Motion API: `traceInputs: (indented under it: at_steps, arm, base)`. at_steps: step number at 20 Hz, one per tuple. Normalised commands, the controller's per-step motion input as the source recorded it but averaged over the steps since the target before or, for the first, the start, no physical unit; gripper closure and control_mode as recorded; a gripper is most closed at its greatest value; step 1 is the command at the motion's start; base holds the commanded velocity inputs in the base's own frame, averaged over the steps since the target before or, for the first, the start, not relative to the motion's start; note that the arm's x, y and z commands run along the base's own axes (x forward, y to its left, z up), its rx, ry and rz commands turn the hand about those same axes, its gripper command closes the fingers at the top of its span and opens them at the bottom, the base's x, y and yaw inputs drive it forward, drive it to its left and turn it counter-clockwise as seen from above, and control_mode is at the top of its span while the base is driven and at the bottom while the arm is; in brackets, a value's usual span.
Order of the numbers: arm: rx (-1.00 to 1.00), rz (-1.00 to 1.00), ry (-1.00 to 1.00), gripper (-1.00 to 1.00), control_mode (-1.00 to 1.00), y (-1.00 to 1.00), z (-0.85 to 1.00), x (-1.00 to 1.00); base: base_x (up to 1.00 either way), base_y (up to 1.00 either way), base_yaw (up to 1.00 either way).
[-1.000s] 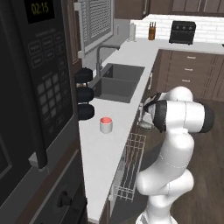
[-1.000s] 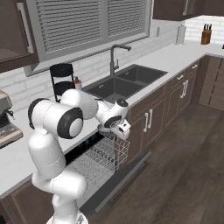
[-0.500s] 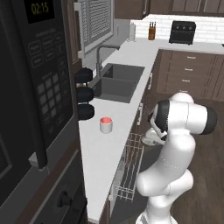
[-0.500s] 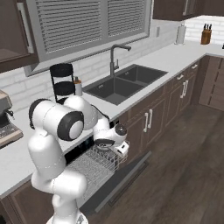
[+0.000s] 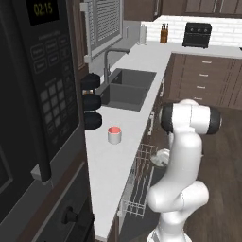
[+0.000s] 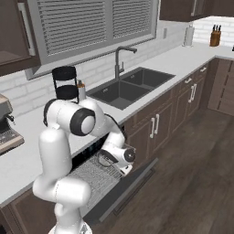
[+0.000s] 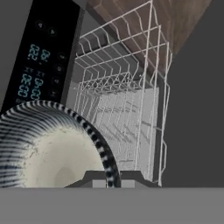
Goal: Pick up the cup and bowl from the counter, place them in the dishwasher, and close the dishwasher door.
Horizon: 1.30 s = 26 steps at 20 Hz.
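The grey bowl (image 7: 48,148), striped outside and pale inside, hangs tilted just above the white wire rack (image 7: 127,100) of the open dishwasher. My gripper (image 7: 113,183) is shut on its rim. From the right base view, the bowl (image 6: 106,158) and gripper (image 6: 119,161) sit low over the pulled-out rack (image 6: 93,176), above the lowered dishwasher door (image 6: 132,185). The left base view shows the bowl (image 5: 162,157) beside the rack (image 5: 139,182). The white cup (image 5: 114,135) with its red inside stands alone on the pale counter (image 5: 106,165).
Three stacked black round things (image 5: 91,101) stand against the wall beside the dark double sink (image 5: 125,87) and faucet (image 6: 119,57). A tall black microwave and oven column (image 5: 42,94) flanks the counter's near end. A coffee machine (image 6: 7,128) sits on the counter. Dark wood floor (image 6: 192,151) lies open.
The arm has swung down from counter height, carrying the bowl low over the pulled-out rack. The cup has stayed in place.
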Motion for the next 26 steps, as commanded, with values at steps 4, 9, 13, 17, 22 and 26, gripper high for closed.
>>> traceInputs:
  at_steps: [4, 9, 13, 17, 22, 26]
  arm:
    - [0.08, 0.00, 0.03, 1.00, -1.00, 0.01, -0.34, 0.69]
    - [0.08, 0.00, 0.01, 1.00, -1.00, 0.00, -0.47, 0.41]
    - [0.07, 0.00, 0.01, 1.00, -1.00, 0.26, -0.38, 0.40]
    - [0.04, 0.00, 0.00, 1.00, -1.00, 0.33, -0.27, 0.30]
    - [0.02, 0.00, 0.02, 1.00, -1.00, 0.34, -0.28, 0.23]
    - [0.00, 0.00, 0.04, 1.00, -1.00, 0.27, -0.57, 0.34]
  base:
    - [0.00, 0.00, 0.00]
    - [0.00, 0.00, 0.00]
    - [0.00, 0.00, 0.00]
    - [0.00, 0.00, 0.00]
    - [0.00, 0.00, 0.00]
    - [0.00, 0.00, 0.00]
